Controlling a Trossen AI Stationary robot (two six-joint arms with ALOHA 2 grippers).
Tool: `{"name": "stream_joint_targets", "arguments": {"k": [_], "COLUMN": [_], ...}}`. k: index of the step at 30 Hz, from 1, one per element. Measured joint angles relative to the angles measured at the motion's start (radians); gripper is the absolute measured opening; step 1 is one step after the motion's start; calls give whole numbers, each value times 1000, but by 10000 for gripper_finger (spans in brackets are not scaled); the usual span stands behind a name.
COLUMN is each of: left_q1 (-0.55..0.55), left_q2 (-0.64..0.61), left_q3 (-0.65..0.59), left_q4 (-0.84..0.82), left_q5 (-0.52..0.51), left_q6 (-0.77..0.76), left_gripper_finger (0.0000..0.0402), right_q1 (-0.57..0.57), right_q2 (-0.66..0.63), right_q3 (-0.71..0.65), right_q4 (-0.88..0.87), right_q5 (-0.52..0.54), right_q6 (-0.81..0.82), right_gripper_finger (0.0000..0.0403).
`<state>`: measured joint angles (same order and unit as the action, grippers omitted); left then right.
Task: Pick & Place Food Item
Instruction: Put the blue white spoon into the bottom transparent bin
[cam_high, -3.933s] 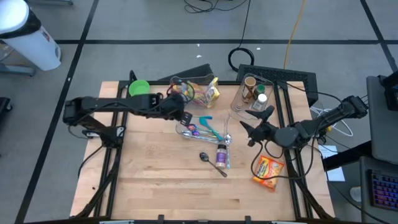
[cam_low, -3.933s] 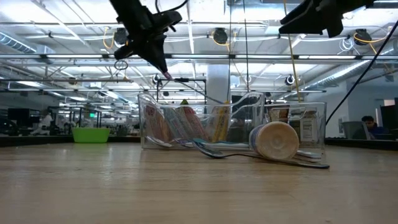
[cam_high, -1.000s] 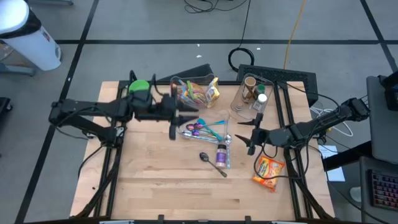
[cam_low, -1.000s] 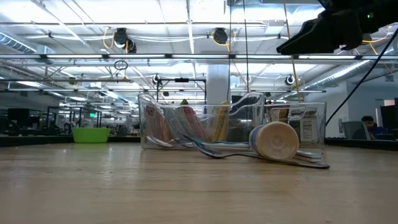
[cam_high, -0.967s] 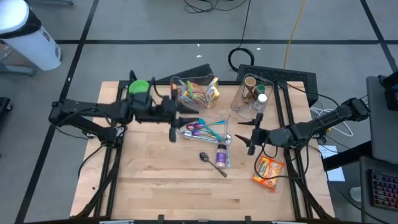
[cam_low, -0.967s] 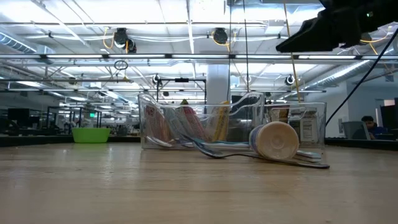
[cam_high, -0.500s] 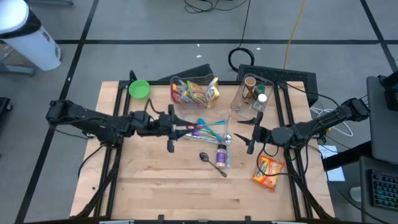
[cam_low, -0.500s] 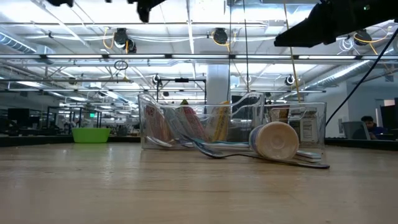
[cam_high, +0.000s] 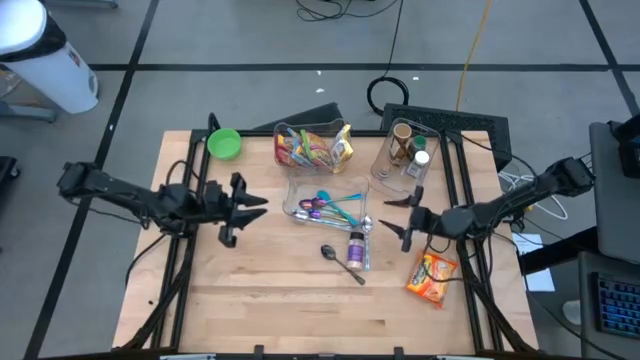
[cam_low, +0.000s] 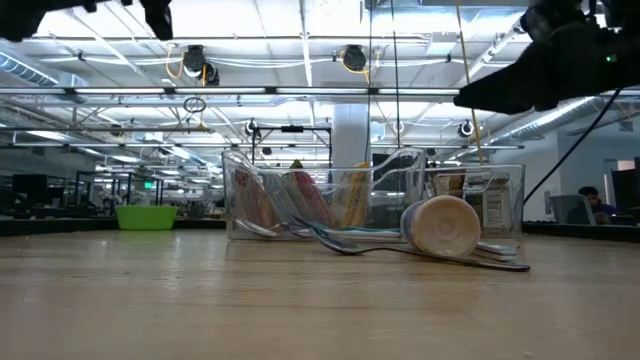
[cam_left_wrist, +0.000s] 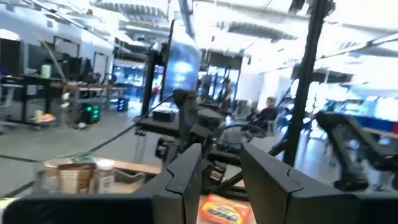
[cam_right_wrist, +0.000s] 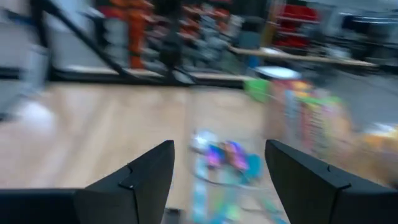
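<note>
Orange food packet (cam_high: 432, 275): I see it lying flat at the near right corner of the table (cam_high: 260, 300), near the right edge, untouched. I take it for the task's thing.
Right gripper (cam_high: 403, 219): it hangs above the table just left of and beyond the packet, fingers spread wide in my right wrist view, holding nothing.
Right arm pose: stretched in from the right edge, forearm roughly level, fingers pointing left toward the middle clutter.
Step in hand, my judgement: reach for the packet. I would draw the right gripper back toward me and to the right until it is over the packet, tip the wrist down, then pinch across the packet's narrower width, since a flat pouch may slide away.
Bottle (cam_high: 356, 246) and spoon (cam_high: 338, 260): lying mid-table, left of the packet; I would keep the descent clear of them.
Left gripper (cam_high: 243, 209): held off the table on the left side, pointing right, fingers parted and empty; moving back from the tray.
Clear tray (cam_high: 328, 205): coloured spoons in it, at mid-table.
Snack bin (cam_high: 312, 147) and jar bin (cam_high: 405, 153): along the far edge, likely drop places.
Green bowl (cam_high: 224, 143): far left corner.
</note>
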<state>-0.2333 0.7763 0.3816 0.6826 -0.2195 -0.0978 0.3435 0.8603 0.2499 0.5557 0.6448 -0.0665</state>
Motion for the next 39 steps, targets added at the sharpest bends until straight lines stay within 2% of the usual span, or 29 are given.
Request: {"name": "stream_joint_targets", "arguments": {"k": [3,7,14,17,22,24,28,31,39], "left_q1": [-22,-31,5,34,69,79,95,113,148], "left_q2": [34,173,424,482,534,541,546,546,546], "left_q3": [-62,-84,-32,26,125,154,206,232,244], "left_q4": [132,293,540,612,570,518,391,325,286], "left_q5": [0,0,-1,-1,2,7,9,8,8], "left_q6": [0,68,211,242,220,220,215,198,197], "left_gripper_finger": [116,116,115,115,115,116,116,126,197], "right_q1": [0,5,57,76,97,96,64,15,-177], "right_q2": [0,0,1,9,62,97,164,208,290], "right_q3": [-50,-57,-55,-22,82,131,214,226,226], "right_q4": [122,169,108,58,-105,-186,-384,-496,-530], "right_q5": [-110,-258,-225,-196,-60,-42,-53,-110,-189], "right_q6": [19,31,3,-13,-71,-61,81,183,398], "right_gripper_finger": [247,247,247,247,247,247,247,247,247]}}
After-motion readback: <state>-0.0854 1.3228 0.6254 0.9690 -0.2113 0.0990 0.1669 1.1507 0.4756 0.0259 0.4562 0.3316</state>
